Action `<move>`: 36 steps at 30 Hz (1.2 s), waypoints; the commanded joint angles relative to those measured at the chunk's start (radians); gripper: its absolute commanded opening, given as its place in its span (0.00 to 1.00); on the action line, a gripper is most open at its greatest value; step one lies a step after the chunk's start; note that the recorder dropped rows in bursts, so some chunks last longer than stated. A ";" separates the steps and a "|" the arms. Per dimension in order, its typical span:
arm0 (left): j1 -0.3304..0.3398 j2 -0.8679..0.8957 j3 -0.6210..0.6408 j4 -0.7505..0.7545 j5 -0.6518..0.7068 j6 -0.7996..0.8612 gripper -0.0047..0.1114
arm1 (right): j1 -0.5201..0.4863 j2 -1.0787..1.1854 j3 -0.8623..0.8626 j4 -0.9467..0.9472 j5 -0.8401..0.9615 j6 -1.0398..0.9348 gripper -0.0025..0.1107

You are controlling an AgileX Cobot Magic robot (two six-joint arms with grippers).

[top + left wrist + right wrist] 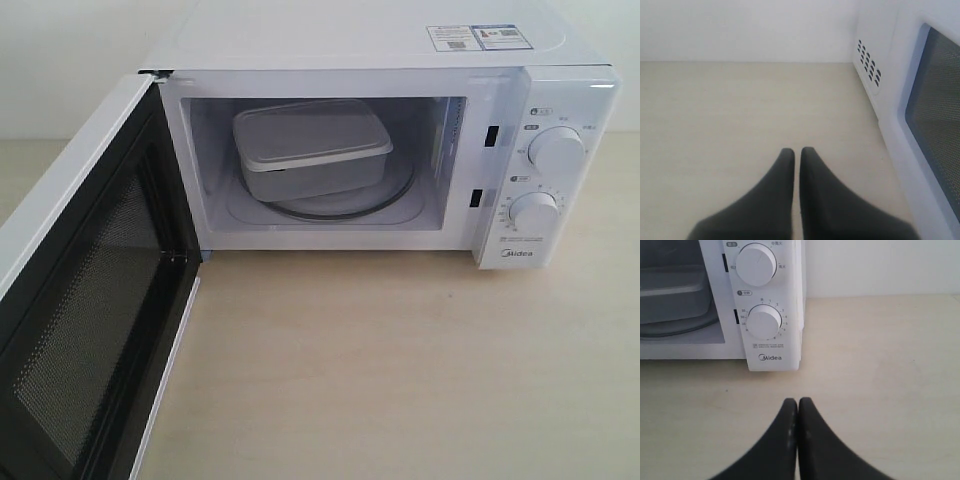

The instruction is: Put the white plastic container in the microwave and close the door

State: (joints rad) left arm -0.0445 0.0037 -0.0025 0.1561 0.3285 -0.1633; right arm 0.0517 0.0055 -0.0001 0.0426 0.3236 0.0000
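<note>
The white plastic container (312, 148) sits on the glass turntable (390, 196) inside the white microwave (400, 40); its corner also shows in the right wrist view (670, 292). The door (90, 330) stands swung wide open to the left, black mesh inner face showing. Neither gripper appears in the exterior view. My left gripper (797, 151) hovers over bare table beside the door's outer face (935, 115), fingers nearly together with nothing between them. My right gripper (798, 401) is shut and empty over the table in front of the dial panel (764, 322).
The light wooden table (400, 370) spreads in front of the microwave. A white wall (740, 30) stands behind. Vent holes (868, 66) mark the microwave's side near the left gripper.
</note>
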 commanded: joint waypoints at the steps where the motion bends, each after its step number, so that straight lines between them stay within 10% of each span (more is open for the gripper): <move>1: 0.003 -0.004 0.002 -0.003 -0.013 -0.004 0.08 | -0.002 -0.005 0.000 0.003 -0.002 0.005 0.02; 26: 0.003 -0.004 -0.003 0.000 -0.119 -0.001 0.08 | -0.002 -0.005 0.000 0.003 -0.002 0.005 0.02; 36: 0.003 -0.004 -0.281 -0.002 -0.044 -0.016 0.08 | -0.002 -0.005 0.000 0.003 -0.002 0.005 0.02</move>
State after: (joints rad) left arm -0.0445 0.0015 -0.1942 0.1561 0.2419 -0.1633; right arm 0.0517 0.0055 -0.0001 0.0426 0.3236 0.0068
